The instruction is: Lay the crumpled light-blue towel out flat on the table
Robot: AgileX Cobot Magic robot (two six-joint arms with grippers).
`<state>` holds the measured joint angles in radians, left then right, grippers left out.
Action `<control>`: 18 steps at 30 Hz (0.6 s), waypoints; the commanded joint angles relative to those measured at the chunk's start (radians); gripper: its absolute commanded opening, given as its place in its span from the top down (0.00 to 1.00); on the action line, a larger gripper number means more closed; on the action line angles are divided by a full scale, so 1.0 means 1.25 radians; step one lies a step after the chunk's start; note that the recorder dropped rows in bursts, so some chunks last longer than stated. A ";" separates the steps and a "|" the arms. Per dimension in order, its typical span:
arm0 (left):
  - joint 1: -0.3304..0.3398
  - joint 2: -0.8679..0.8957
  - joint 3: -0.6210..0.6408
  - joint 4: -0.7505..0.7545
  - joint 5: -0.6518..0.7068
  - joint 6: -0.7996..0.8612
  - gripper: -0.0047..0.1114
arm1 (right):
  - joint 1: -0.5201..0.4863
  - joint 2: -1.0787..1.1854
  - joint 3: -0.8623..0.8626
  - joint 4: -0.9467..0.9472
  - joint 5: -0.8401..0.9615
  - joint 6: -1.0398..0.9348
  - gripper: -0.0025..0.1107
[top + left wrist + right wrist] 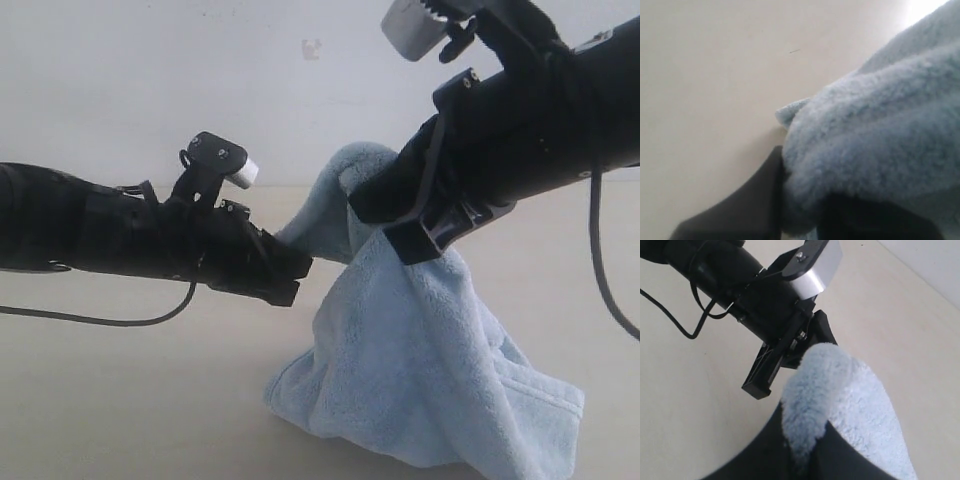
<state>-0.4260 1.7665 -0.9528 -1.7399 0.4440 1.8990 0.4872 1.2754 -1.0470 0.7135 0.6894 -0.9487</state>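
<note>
Two black arms meet over the pale worktop (pixel 120 400), with a plain light wall (pixel 150 80) behind them. The left arm (pixel 90 230) comes in low and almost level from the left of the exterior view, a pale-capped bracket (pixel 243 170) on top and a thin cable (pixel 100 321) sagging beneath it. The right arm (pixel 540 110) slants down from the upper right, steeper and closer to the lens. Between them hangs the towel (pixel 420 350), pale blue and plush, and it is well off flat: its top is hauled up into a peak while its lower folds sit bunched on the worktop, towards the lower right of the exterior view, with a hemmed edge showing at the bottom. The right pincer (pixel 420 235) has the high point. Its own camera shows a ridge of fleece squeezed tight between the two dark fingers (pixel 755 455), jaws together on the cloth. The left pincer (pixel 290 272) is a little lower and just to the left, nose pushed into a side fold of the same towel. From its wrist, plush bulges over and between the dark fingers (pixel 747 210), so it reads as clamped on the fabric too. The two pincers sit close together, with a short span of towel between the grips and the rest draping below the right one.
</note>
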 commanded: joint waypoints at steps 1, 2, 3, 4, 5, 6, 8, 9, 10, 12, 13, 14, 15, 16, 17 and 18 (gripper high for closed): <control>-0.002 -0.045 -0.005 0.008 -0.005 0.002 0.88 | 0.001 -0.005 -0.002 0.007 0.017 -0.004 0.97; -0.002 -0.058 -0.003 0.021 -0.006 0.002 0.88 | 0.001 -0.005 -0.002 0.007 0.021 -0.004 0.97; -0.002 -0.071 -0.001 0.032 -0.008 -0.003 0.88 | 0.001 -0.005 -0.002 0.006 0.027 -0.004 0.97; -0.002 -0.086 0.002 0.042 -0.023 -0.011 0.88 | 0.001 -0.005 -0.002 0.006 0.033 0.001 0.97; -0.002 -0.102 0.009 0.068 -0.047 -0.032 0.88 | 0.001 -0.005 -0.002 0.004 0.040 0.001 0.97; -0.002 -0.119 0.016 0.083 -0.076 -0.042 0.88 | 0.001 -0.005 -0.002 0.002 0.050 0.001 0.97; -0.002 -0.153 0.039 0.125 -0.142 -0.083 0.88 | 0.001 -0.005 -0.002 -0.016 0.059 0.021 0.97; -0.002 -0.167 0.051 0.141 -0.165 -0.104 0.88 | 0.001 -0.005 -0.002 -0.032 0.063 0.040 0.97; -0.002 -0.182 0.069 0.150 -0.182 -0.118 0.88 | 0.001 -0.005 -0.002 -0.049 0.062 0.061 0.97; -0.002 -0.225 0.109 0.156 -0.208 -0.131 0.88 | 0.001 -0.005 -0.002 -0.121 0.066 0.122 0.97; -0.002 -0.250 0.130 0.156 -0.216 -0.131 0.88 | 0.001 -0.005 -0.002 -0.167 0.069 0.159 0.97; -0.002 -0.278 0.152 0.156 -0.225 -0.131 0.88 | 0.001 -0.005 -0.002 -0.207 0.071 0.195 0.97; -0.002 -0.310 0.170 0.156 -0.238 -0.138 0.88 | 0.001 -0.005 -0.002 -0.257 0.078 0.249 0.96; -0.002 -0.343 0.192 0.156 -0.262 -0.146 0.88 | 0.001 -0.005 -0.002 -0.304 0.085 0.288 0.96; -0.002 -0.377 0.213 0.156 -0.290 -0.156 0.88 | 0.001 -0.005 -0.002 -0.334 0.093 0.319 0.97; -0.002 -0.406 0.230 0.156 -0.325 -0.170 0.88 | 0.001 -0.005 -0.002 -0.356 0.104 0.341 0.97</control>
<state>-0.4260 1.3593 -0.7184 -1.5442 0.1288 1.7297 0.4872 1.2754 -1.0470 0.3805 0.7896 -0.6245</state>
